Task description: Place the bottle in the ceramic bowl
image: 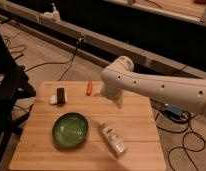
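Note:
A green ceramic bowl (pixel 70 129) sits on the wooden table (pixel 136 122), left of centre near the front. A white bottle (pixel 112 139) lies on its side to the right of the bowl, a short gap apart. My white arm reaches in from the right over the table's far side. The gripper (pixel 109 94) hangs at its end above the table's back middle, well behind the bottle and bowl and holding nothing that shows.
A small black and white object (pixel 59 95) lies at the table's back left. An orange-red stick-shaped item (pixel 88 87) lies at the back edge, left of the gripper. Cables run over the floor around the table. A dark chair (pixel 8 95) stands to the left.

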You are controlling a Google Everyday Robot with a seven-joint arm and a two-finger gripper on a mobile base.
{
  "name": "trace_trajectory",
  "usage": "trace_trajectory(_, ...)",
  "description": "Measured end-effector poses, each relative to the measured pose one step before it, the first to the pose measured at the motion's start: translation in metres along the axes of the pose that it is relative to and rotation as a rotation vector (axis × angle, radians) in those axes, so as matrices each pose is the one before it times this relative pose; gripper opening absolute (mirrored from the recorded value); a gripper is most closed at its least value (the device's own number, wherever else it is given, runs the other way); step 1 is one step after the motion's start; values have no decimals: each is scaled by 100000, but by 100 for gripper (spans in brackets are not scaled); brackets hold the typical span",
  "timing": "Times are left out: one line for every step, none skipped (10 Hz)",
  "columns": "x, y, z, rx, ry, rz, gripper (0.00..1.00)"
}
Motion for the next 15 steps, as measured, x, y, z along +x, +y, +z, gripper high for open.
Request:
trace_trajectory(-1,-1,1,3,1,1,80)
trace_trajectory(2,1,0,-4,7,5,80)
trace_trajectory(11,-4,12,-3,55,14,80)
trace_trajectory(175,-77,157,139,727,-197,80)
trace_trajectory(270,-115,159,286,1127,-230,80)
trace_trajectory(299,-220,212,763,1127,-217,80)
trace_trajectory(503,-318,345,1120,1859,-646,80)
trace_trajectory(655,-261,373,777,2108,-1077,80)
trace_trajectory(538,-112,300,93,1672,-706,80)
trace_trajectory(824,-172,501,-60,2580,-751,80)
trace_trajectory(915,-318,716,145,2992,-574,80)
trace_trajectory(872,-543,747,786,3005,-402,80)
trace_trajectory(685,-526,617,766,2504,-226,80)
trace_trajectory(645,-491,626,600,2561,-237,80)
trace_trajectory(1115,-606,982,546,4334,-1867,80)
